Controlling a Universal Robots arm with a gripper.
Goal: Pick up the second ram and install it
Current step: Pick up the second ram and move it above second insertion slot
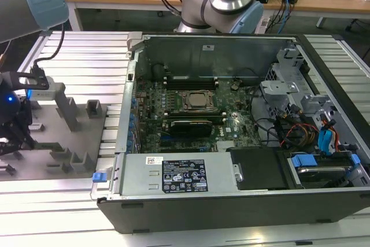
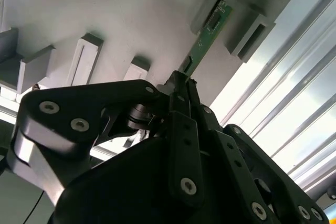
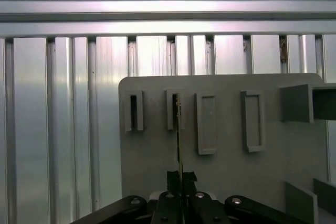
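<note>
The second ram [image 2: 206, 39] is a thin green stick, seen edge-on in the first wrist view [image 3: 179, 129]. Its far end sits in a raised slot of the grey holder plate [image 2: 131, 19]. My gripper [image 2: 181, 84] is shut on the stick's near end, its black fingers [image 3: 174, 178] pressed against both faces. In the exterior view my gripper [image 1: 13, 133] hangs over the holder plate [image 1: 63, 134] at the exterior view's left, outside the open computer case [image 1: 231, 125].
The holder plate [image 3: 226, 171] carries several raised slot blocks and lies on a ribbed aluminium table [image 1: 87, 56]. Inside the case is the green motherboard [image 1: 231, 124] with a CPU socket [image 1: 198, 100] and long black memory slots [image 1: 191, 78]. Cables and drive bays fill the case's right side.
</note>
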